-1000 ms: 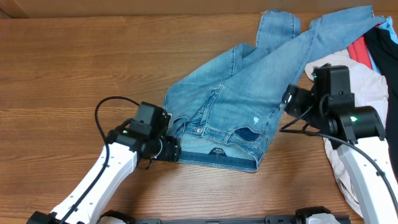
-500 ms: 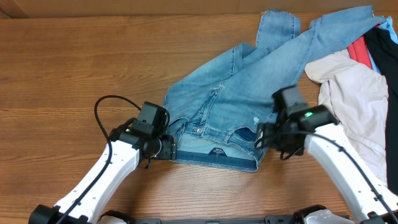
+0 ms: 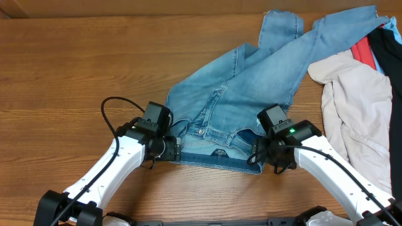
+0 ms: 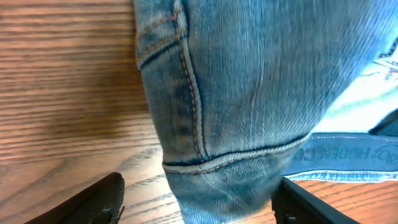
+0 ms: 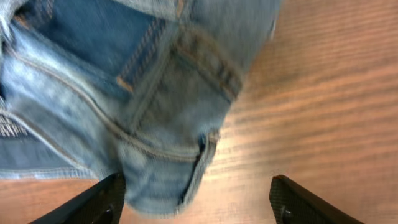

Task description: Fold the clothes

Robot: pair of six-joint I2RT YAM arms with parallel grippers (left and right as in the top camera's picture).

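1. We recorded the left arm [image 3: 113, 166] as smooth white links that ended in a black wrist block [image 3: 157, 119].
2. We noted a thin black cable [image 3: 103, 112] that formed a free loop beside that block.
3. We found the right arm [image 3: 333, 169] equally white, and its black wrist block [image 3: 276, 120] bore a small green light [image 3: 291, 130].
4. We saw that the left gripper [image 4: 199, 205] and the right gripper [image 5: 199, 205] each carried matt black, wedge-shaped fingers [image 4: 93, 199].

Light blue jeans [image 3: 242, 100] lie crumpled, legs stretching up-right.
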